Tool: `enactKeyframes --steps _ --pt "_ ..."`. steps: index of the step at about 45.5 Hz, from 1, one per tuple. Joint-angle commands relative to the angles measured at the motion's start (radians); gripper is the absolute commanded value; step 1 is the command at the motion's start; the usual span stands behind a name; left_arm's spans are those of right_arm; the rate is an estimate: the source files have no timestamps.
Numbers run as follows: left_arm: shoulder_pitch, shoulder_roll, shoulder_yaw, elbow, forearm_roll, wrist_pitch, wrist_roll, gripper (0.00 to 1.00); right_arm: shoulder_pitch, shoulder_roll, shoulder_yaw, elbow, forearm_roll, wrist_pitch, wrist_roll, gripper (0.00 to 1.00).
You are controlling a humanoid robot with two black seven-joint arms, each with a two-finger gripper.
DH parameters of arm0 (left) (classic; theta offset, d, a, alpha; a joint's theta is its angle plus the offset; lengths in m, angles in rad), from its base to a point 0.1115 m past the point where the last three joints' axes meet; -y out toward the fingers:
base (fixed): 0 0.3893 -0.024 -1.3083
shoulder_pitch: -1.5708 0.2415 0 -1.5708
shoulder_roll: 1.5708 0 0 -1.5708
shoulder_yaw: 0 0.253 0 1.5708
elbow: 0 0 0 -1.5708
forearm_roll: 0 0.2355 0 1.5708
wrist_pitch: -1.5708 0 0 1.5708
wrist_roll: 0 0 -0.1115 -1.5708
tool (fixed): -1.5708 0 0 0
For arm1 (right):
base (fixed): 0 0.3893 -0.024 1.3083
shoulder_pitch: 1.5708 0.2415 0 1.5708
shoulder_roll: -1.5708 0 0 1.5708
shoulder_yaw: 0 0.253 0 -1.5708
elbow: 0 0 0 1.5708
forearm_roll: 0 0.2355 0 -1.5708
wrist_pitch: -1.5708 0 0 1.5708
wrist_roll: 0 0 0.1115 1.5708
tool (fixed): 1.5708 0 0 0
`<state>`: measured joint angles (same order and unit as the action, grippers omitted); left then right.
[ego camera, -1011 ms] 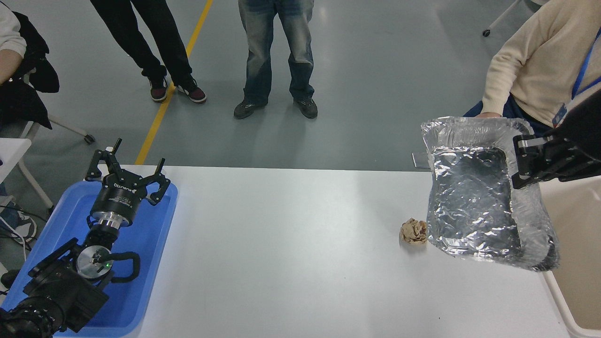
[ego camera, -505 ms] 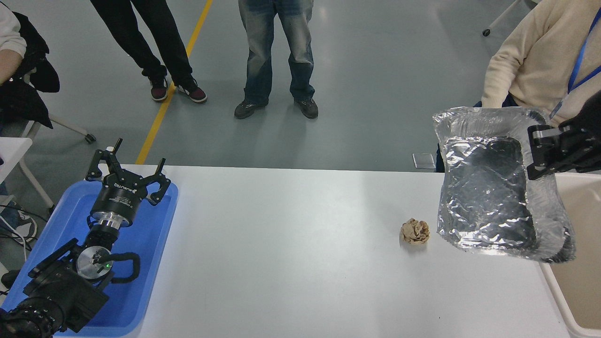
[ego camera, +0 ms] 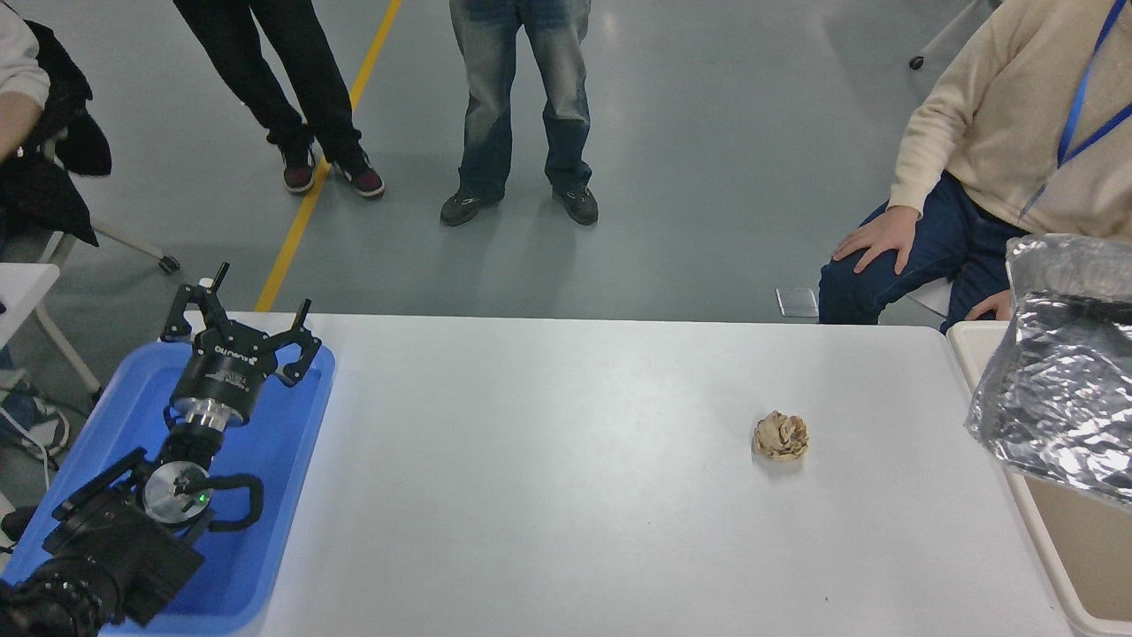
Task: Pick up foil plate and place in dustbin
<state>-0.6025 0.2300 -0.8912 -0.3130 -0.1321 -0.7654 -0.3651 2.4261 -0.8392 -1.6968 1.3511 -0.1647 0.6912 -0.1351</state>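
Observation:
The foil plate (ego camera: 1061, 389) is a crinkled silver tray at the right edge, held up and tilted over the dustbin (ego camera: 977, 349), partly cut off by the picture's edge. The dustbin is a cream bin beside the table's right end; only its left rim and some inner wall show. My right gripper is out of view past the right edge, so what holds the plate is hidden. My left gripper (ego camera: 239, 310) is parked open at the lower left, over a blue tray.
A small crumpled tan paper ball (ego camera: 781, 436) lies on the white table (ego camera: 548, 460), right of centre. The blue tray (ego camera: 265, 478) sits at the left end. A seated person's hand (ego camera: 990, 307) is near the bin's far corner. Two people stand beyond the table.
The foil plate has moved right, from above the table's right end to over the dustbin, and the right gripper has left the picture. The left arm has not moved.

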Motion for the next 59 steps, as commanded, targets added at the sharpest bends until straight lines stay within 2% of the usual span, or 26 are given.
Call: enactKeyframes --steps 1,11,12,20,25,32,39,45,59 --pt "0.001 0.002 0.0 0.0 -0.001 0.0 -0.003 1.0 -0.315 -0.12 0.129 -0.266 0.002 -0.108 0.0 0.0" --pt "0.001 0.0 0.0 0.0 -0.001 0.0 -0.005 1.0 -0.885 -0.124 0.59 -0.587 0.001 -0.159 0.0 0.0" --pt "0.001 0.0 0.0 0.0 -0.001 0.0 -0.005 1.0 -0.994 -0.123 0.702 -0.651 0.001 -0.159 0.0 0.0" --pt "0.001 0.002 0.0 0.0 -0.001 0.0 -0.005 1.0 -1.268 -0.109 0.962 -0.868 0.001 -0.162 -0.001 0.0" --pt "0.001 0.0 0.0 0.0 -0.001 0.0 -0.005 1.0 -1.395 -0.041 1.075 -1.004 0.004 -0.183 -0.001 0.0" --pt "0.001 0.002 0.0 0.0 -0.001 0.0 -0.006 1.0 -1.506 -0.015 1.169 -1.061 0.008 -0.271 -0.003 0.0" --pt "0.001 0.002 0.0 0.0 -0.001 0.0 -0.005 1.0 -1.552 -0.018 1.174 -1.069 0.008 -0.301 -0.009 0.0" --pt "0.003 0.0 0.0 0.0 -0.001 0.0 -0.006 1.0 -1.632 -0.009 1.194 -1.061 0.011 -0.393 -0.009 0.0" --pt "0.003 0.0 -0.002 0.0 -0.001 0.0 -0.006 1.0 -1.693 0.005 1.316 -1.064 0.011 -0.476 -0.009 0.0"
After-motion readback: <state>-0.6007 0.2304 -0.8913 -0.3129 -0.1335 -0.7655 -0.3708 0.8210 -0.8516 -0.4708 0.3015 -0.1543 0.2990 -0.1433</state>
